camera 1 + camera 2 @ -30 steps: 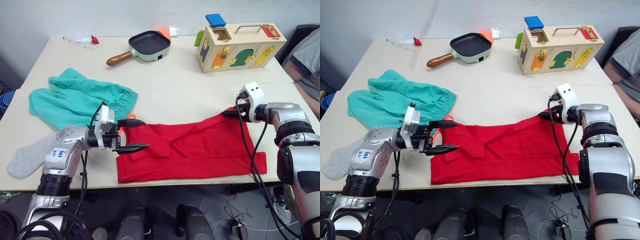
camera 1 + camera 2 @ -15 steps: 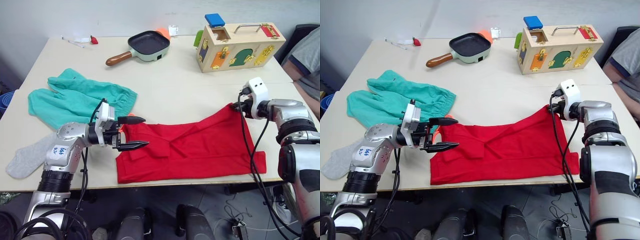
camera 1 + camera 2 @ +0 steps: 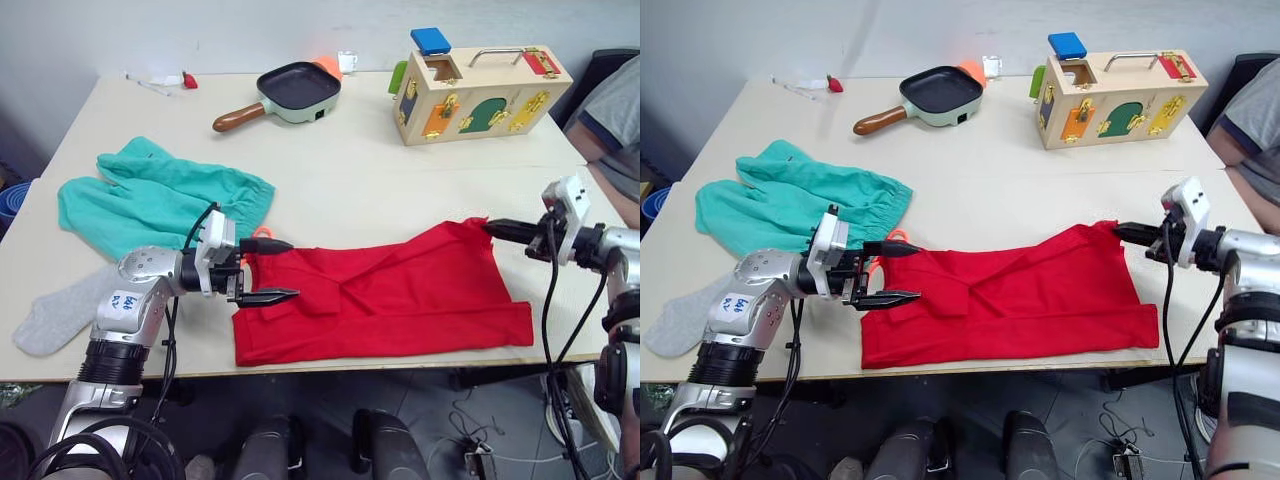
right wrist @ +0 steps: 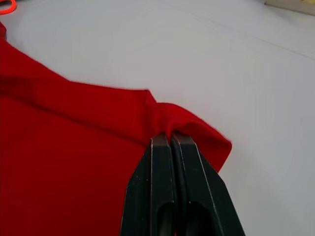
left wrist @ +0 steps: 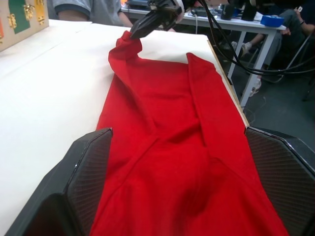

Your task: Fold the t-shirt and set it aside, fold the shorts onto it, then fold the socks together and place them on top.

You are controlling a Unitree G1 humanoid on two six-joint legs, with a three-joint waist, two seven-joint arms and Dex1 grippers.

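Note:
The red t-shirt [image 3: 385,298] lies spread along the table's front edge. My right gripper [image 3: 491,228] is shut on its far right corner, and the fabric bunches at the closed fingertips [image 4: 172,140]. My left gripper [image 3: 293,268] stands open at the shirt's left end, with one finger on each side of the cloth [image 5: 167,162]. The teal shorts [image 3: 160,195] lie crumpled at the left, orange scissor handles close to my left gripper. One grey sock [image 3: 55,312] rests near the front left edge.
A green frying pan [image 3: 292,90] with a wooden handle and a wooden lock box [image 3: 482,88] stand at the back. A person's arm [image 3: 612,115] shows at the right edge. The table's front edge [image 3: 400,362] runs just below the shirt.
My right gripper has shut on the shirt's right corner and pulled it to the right, stretching the shirt flatter. The left gripper has stayed open in about the same place.

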